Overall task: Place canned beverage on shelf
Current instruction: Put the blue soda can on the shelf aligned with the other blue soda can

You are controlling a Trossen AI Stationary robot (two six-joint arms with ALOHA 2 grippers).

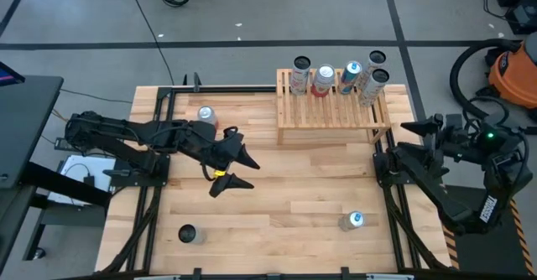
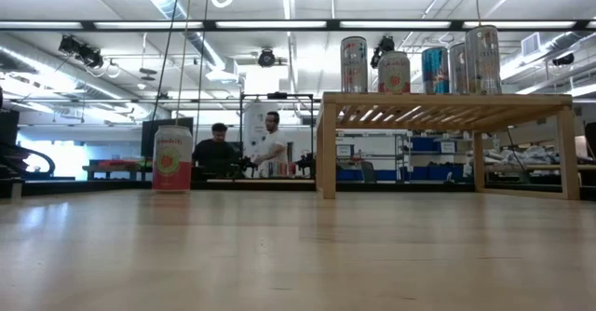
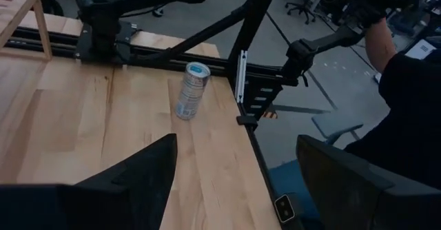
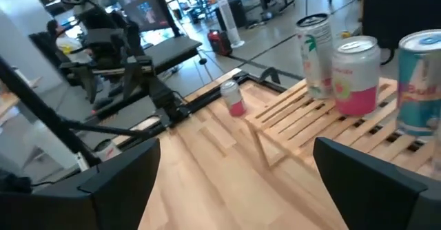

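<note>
We count eight cans in all. Five stand upright on the shelf (image 1: 332, 104) at the table's (image 1: 277, 204) far edge: one with red markings at its left end (image 1: 301, 72), a pink one (image 1: 324, 80) beside it, a blue-and-red one (image 1: 350, 76), then two tall silver ones (image 1: 376, 64) (image 1: 374, 85) at the right end. Three more stand on the table itself — a pink can (image 1: 206, 116) near the far left, well left of the shelf, a dark can (image 1: 186, 233) at the near left, and a blue-topped can (image 1: 352, 221) at the near right.

The left gripper (image 1: 237, 170) hangs over the middle-left of the table, its fingers parted and holding nothing; the blue-topped can shows ahead of it in its wrist view.

The right gripper (image 4: 234, 182) is drawn back at the table's right edge, near the shelf's right end — jaws wide apart, nothing between them.

Two people (image 2: 244, 151) stand in the room beyond the table.
</note>
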